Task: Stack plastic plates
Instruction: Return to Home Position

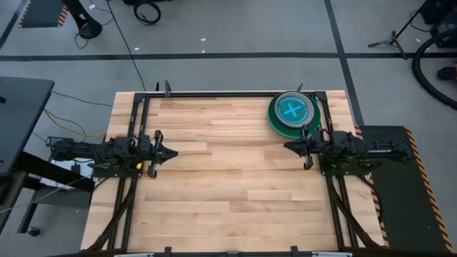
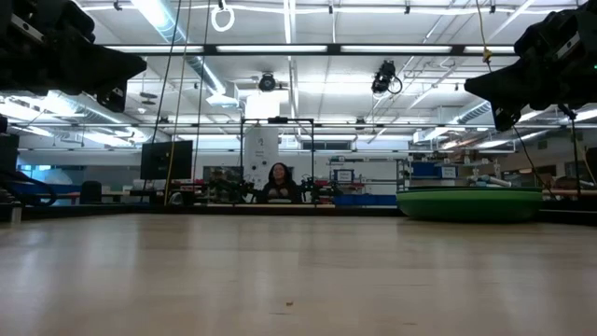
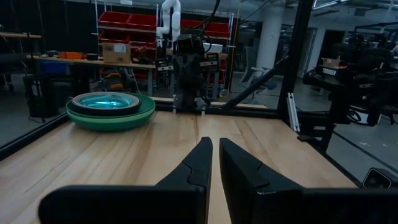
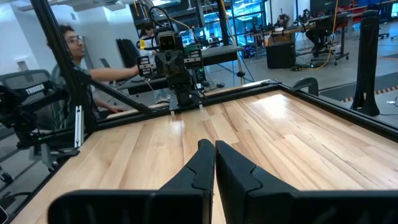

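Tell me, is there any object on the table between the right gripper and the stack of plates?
Nothing visible stands between them. The stack of plates sits at the table's far right corner, and the right gripper hangs close beside it, with only the bare wooden table between them. The left gripper is far off, at the left side.

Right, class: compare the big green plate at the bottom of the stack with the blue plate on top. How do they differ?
The green plate is far wider than the blue plate. The green plate is solid green, the blue plate pale and shiny. The green plate rests on the table; the blue plate sits on top. Both are round, in one stack. The left tool and right tool wait aside.
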